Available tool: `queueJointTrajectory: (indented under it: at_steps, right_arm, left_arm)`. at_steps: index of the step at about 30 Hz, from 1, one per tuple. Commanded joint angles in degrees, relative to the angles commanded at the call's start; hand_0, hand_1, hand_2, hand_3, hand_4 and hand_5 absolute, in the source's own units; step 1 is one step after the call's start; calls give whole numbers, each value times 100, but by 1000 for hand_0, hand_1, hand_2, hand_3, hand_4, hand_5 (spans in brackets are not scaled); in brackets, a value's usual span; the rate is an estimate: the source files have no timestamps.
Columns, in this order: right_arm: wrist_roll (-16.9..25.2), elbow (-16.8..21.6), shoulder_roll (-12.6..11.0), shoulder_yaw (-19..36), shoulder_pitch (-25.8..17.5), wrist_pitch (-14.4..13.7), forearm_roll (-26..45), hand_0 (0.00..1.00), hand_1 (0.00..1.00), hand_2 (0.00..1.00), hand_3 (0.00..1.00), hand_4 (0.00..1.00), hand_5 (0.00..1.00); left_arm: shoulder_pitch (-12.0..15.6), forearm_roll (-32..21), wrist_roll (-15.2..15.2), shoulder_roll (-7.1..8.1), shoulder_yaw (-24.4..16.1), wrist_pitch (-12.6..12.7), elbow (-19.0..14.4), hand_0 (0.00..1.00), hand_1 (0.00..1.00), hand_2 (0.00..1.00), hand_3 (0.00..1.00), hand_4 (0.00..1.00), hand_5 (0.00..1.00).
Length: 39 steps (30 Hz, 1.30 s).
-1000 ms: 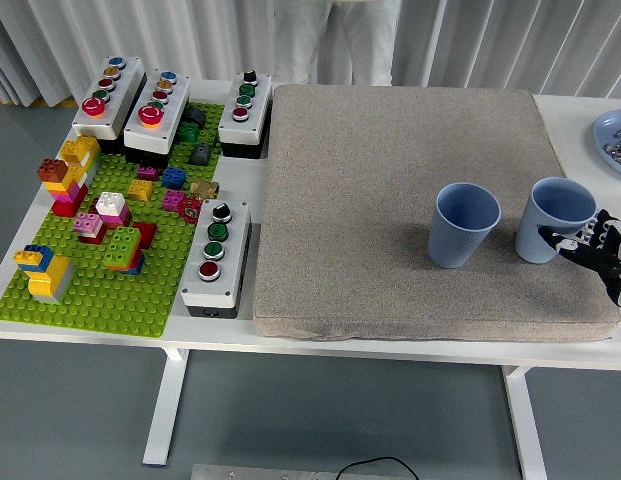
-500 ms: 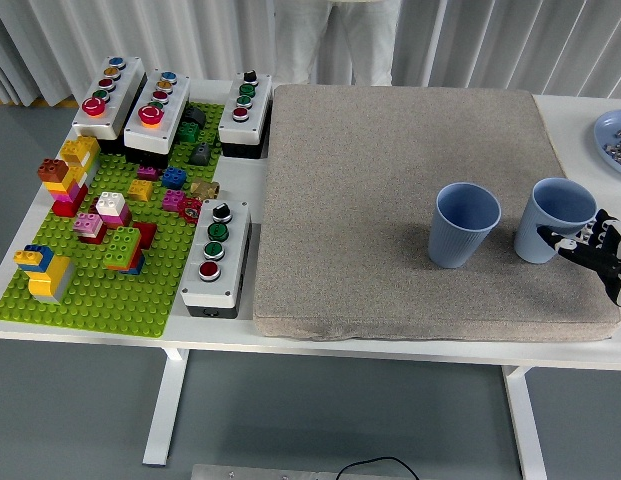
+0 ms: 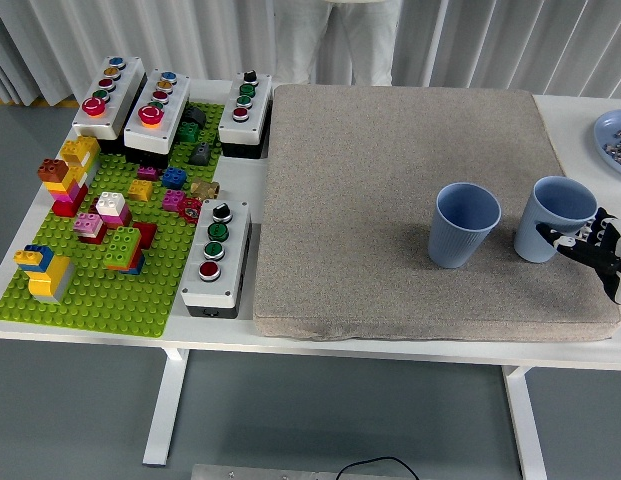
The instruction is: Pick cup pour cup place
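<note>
Two blue cups stand on the grey mat (image 3: 390,170). The left cup (image 3: 465,228) is upright and free, with its mouth open to the camera. The right cup (image 3: 553,213) leans slightly, and my right hand (image 3: 582,243) comes in from the right edge with its fingers (image 3: 562,240) curled against the cup's lower right side. Most of that hand and its arm are cut off by the picture's edge. What is inside either cup does not show. My left arm is out of view.
A green brick baseplate (image 3: 90,290) with several toy-brick stacks fills the left. Button boxes stand at the back left (image 3: 140,105) and beside the mat (image 3: 215,258). A blue plate (image 3: 615,140) with small parts lies at the far right. A person in white (image 3: 335,40) stands behind the table.
My right hand has barely moved against the right cup. The cup has barely moved; the left cup is still.
</note>
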Motion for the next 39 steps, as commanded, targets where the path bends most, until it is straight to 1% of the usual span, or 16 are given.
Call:
queueJointTrajectory:
  at_steps: [1,2,7,8,13,14,19,20,25,26,31,32,37,38,39]
  right_arm:
    - [-2,-3,5,-8,-3,-2,5,908,848,880,894,808,407]
    - [-2,-4,7,-11,-4,-2,7,907,827,824,854,810,409]
    - [63,24,-9,-37,-35,-96,35,907,827,824,854,810,409]
    - [90,35,-14,-37,-49,-127,40,877,741,675,769,806,371]
    - [140,56,-27,-44,-95,-189,72,877,741,675,769,806,371]
    - [172,63,-30,-51,-105,-232,95,824,679,587,704,766,270]
    - [178,78,-38,-35,-120,-276,127,824,679,587,704,766,270]
    - [175,81,-41,-33,-122,-277,130,811,660,553,675,773,297]
    - [181,132,-52,-16,-133,-314,147,811,660,553,675,773,297]
    - [182,139,-53,-14,-130,-322,144,803,652,549,661,785,324]
    - [193,164,-54,-10,-128,-345,152,803,652,549,661,785,324]
    - [195,173,-55,-5,-125,-348,146,803,651,548,654,764,274]
    - [231,193,-61,-2,-117,-396,138,803,651,548,654,764,274]
    - [247,194,-58,-1,-114,-406,154,780,634,541,649,745,230]
    - [254,194,-57,-1,-113,-411,161,780,634,541,649,745,230]
  left_arm:
    - [-1,4,1,1,-1,0,0,696,714,723,624,487,924]
    - [-1,6,2,1,-1,0,0,695,714,723,623,487,924]
    - [2,18,6,5,-6,0,-1,695,714,723,623,487,924]
    - [4,17,5,5,-5,1,0,696,714,723,623,487,924]
    - [13,15,6,7,-3,1,-1,696,714,723,623,487,924]
    - [14,4,4,6,3,1,-1,696,714,723,623,487,924]
    - [5,8,4,5,0,2,-1,696,714,723,623,487,924]
    - [4,6,3,5,2,2,-1,696,714,723,623,487,923]
    - [1,-13,-2,4,14,2,0,696,714,723,623,487,923]
    - [1,-10,-1,4,12,2,1,696,714,723,623,487,923]
    - [0,-15,-2,1,15,1,2,696,714,723,623,487,923]
    - [-1,-8,1,1,7,1,3,695,713,723,622,487,923]
    - [-4,-11,0,2,14,1,2,695,713,723,622,487,923]
    - [-4,-8,2,2,11,0,3,696,714,722,623,488,924]
    - [-4,-7,3,2,10,0,3,696,714,722,623,488,924]
